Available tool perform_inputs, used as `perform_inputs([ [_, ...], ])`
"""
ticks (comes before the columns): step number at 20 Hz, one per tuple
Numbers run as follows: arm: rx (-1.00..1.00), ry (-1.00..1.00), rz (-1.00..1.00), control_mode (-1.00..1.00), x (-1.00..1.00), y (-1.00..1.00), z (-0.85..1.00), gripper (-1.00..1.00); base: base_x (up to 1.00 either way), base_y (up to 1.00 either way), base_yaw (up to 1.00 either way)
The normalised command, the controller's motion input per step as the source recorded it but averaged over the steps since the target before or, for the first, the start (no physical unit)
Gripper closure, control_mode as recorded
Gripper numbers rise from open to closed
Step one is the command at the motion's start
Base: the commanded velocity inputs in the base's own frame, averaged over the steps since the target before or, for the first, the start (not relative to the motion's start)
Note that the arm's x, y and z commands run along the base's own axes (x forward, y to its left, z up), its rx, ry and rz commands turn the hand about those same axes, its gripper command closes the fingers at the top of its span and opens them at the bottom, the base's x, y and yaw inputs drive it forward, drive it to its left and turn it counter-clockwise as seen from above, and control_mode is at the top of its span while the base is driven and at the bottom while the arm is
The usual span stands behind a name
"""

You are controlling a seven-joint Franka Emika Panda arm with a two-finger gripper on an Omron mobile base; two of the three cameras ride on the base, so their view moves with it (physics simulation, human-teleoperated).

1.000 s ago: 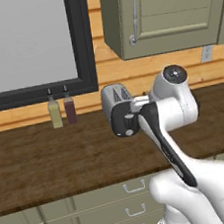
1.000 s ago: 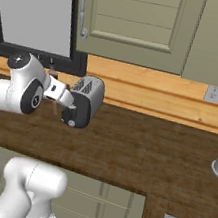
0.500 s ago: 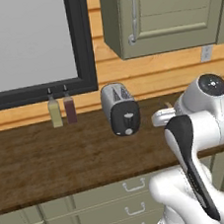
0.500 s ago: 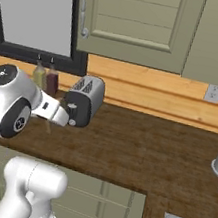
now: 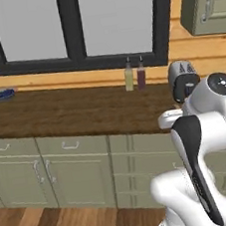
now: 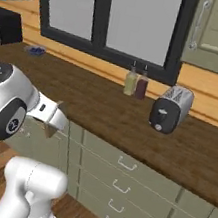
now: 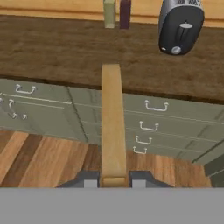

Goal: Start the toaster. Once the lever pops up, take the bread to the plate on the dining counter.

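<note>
This is a home kitchen. A dark wood countertop (image 6: 106, 105) runs over pale green drawers (image 6: 120, 174) and cabinet doors (image 5: 22, 171), beneath a black-framed window (image 5: 74, 29). A silver toaster (image 6: 171, 109) and two bottles (image 6: 136, 83) stand against the wood-panelled wall.

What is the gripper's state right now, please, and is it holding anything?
Gripper: closed on the bread, held edge-on between the fingertips, away from the toaster.
</note>
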Motion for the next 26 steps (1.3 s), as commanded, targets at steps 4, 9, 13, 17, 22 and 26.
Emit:
perform_inputs([
  [4, 0.0, 0.0, 0.0, 1.0, 0.0, 0.0, 0.0, 1.0, -0.42, 0.54, 0.98],
  [9, 0.0, 0.0, 0.0, 1.0, 0.0, 0.0, 0.0, 1.0, -0.37, 0.35, 1.0],
  [13, 0.0, 0.0, 0.0, 1.0, 0.0, 0.0, 0.0, 1.0, -0.29, 0.2, 1.0],
  [17, 0.0, 0.0, 0.0, 1.0, 0.0, 0.0, 0.0, 1.0, -0.24, 0.03, 1.0],
  [22, 0.0, 0.0, 0.0, 1.0, 0.0, 0.0, 0.0, 1.0, -0.23, 0.0, 1.0],
  [26, 0.0, 0.0, 0.0, 1.0, 0.0, 0.0, 0.0, 1.0, -0.24, 0.0, 1.0],
])
